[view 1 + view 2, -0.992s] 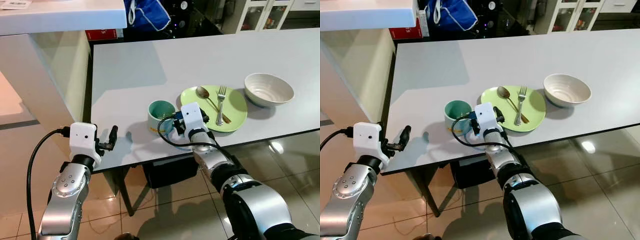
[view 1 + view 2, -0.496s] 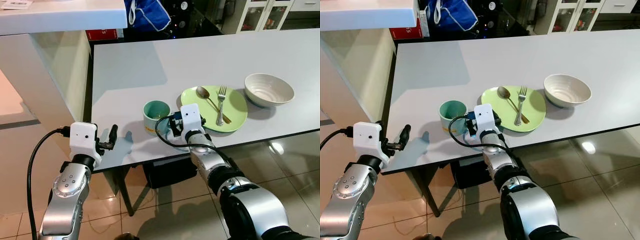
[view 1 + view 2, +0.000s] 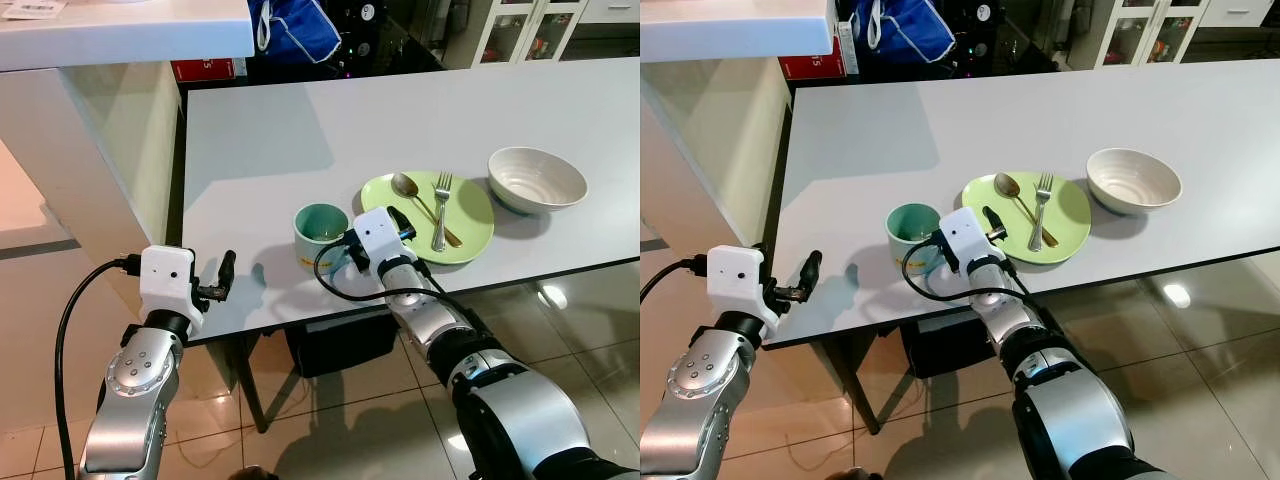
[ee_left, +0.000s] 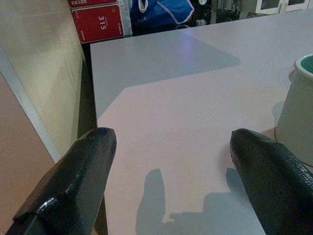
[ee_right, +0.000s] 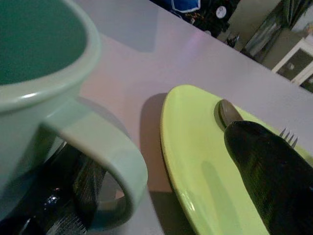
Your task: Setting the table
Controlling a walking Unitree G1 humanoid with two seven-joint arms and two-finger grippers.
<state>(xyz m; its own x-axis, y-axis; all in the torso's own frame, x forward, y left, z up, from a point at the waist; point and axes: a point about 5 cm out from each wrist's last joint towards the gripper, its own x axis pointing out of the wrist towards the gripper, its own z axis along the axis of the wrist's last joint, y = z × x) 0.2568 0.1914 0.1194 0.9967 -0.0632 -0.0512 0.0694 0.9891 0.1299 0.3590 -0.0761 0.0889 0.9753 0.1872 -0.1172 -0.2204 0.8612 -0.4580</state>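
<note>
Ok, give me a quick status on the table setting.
Right gripper open at the mug, one finger through its handle. Left gripper open, idle at the table edge. Green plate with spoon and fork close beside mug.

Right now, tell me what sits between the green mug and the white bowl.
Between the green mug and the white bowl lies the green plate, carrying a spoon and fork, in the left eye view.

The table point(image 3: 260, 140) lies bare from the cup point(image 3: 321, 233) out to its far edge. The cup, green plate point(image 3: 470, 215) and white bowl point(image 3: 537, 178) crowd the near edge, cup just beside plate.
</note>
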